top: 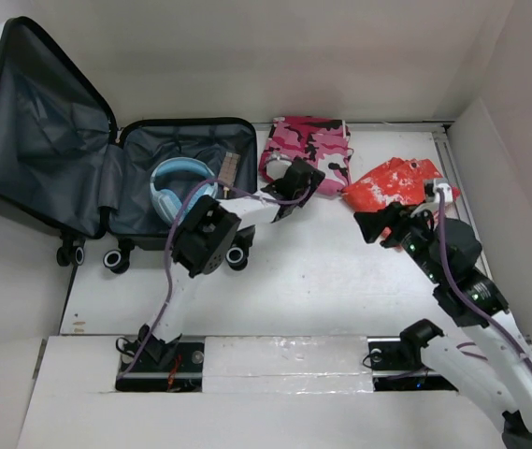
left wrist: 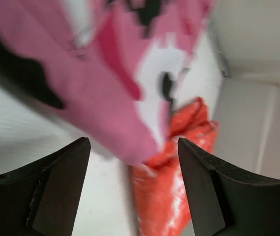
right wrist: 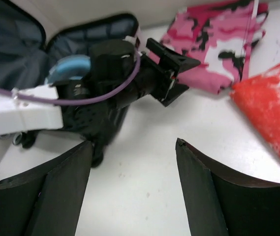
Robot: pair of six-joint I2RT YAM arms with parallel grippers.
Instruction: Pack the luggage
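The luggage (top: pixel 130 201) lies open at the back left, lid raised, grey lining showing; it also shows in the right wrist view (right wrist: pixel 95 34). Light-blue headphones (top: pixel 179 187) and a small brown item (top: pixel 228 168) lie in its base. The folded pink camouflage cloth (top: pixel 308 142) lies just right of it, blurred in the left wrist view (left wrist: pixel 105 73). A red-and-white cloth (top: pixel 395 182) lies further right. My left gripper (top: pixel 308 182) is open and empty at the pink cloth's near edge (left wrist: pixel 132 147). My right gripper (top: pixel 370 224) is open and empty over bare table, near the red cloth (right wrist: pixel 132 147).
A white wall panel (top: pixel 513 187) rises close on the right, and the back wall runs behind the cloths. The suitcase's black wheels (top: pixel 116 259) stand at its near edge. My left arm (right wrist: pixel 105 73) crosses the right wrist view. A raised white strip (top: pixel 275 360) lies between the arm bases.
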